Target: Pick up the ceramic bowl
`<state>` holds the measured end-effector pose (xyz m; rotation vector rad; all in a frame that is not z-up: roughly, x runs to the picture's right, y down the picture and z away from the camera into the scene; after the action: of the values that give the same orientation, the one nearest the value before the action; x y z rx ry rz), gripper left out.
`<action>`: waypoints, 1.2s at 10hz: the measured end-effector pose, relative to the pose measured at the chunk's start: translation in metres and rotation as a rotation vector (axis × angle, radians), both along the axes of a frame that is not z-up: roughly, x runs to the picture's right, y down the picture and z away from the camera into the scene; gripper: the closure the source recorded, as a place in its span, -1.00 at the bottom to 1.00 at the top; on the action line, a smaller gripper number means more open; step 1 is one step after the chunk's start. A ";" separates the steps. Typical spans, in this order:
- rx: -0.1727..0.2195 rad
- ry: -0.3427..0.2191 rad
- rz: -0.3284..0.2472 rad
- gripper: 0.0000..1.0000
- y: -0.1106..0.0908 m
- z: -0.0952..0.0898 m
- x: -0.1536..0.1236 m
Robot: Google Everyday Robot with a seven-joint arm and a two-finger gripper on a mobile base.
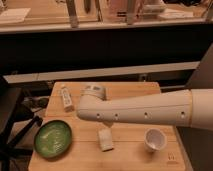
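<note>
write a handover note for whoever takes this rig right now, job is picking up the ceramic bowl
Gripper: open and empty, at the arm's end above the middle of the wooden table, up and to the right of the bowl.
Ceramic bowl: green, upright at the table's front left, nothing touching it.
Also on the table: white cup front right, white packet between bowl and cup, slim box back left.
Done: no grasp yet.
Left: bring the gripper to the bowl's rim, close, lift.

dim warm light, soft shadows
</note>
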<state>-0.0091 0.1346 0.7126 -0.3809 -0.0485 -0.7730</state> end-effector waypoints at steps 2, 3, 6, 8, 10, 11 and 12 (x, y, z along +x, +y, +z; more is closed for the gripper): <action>-0.004 -0.028 -0.032 -0.60 0.008 0.009 -0.004; -0.006 -0.043 -0.042 -0.60 0.010 0.012 -0.008; -0.018 -0.090 -0.086 -0.60 0.022 0.025 -0.025; -0.029 -0.114 -0.116 -0.60 0.028 0.032 -0.029; -0.034 -0.137 -0.143 -0.60 0.031 0.038 -0.037; -0.036 -0.146 -0.153 -0.60 0.033 0.039 -0.041; -0.040 -0.157 -0.166 -0.60 0.035 0.042 -0.043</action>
<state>-0.0517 0.1697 0.7547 -0.3644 -0.1818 -0.9667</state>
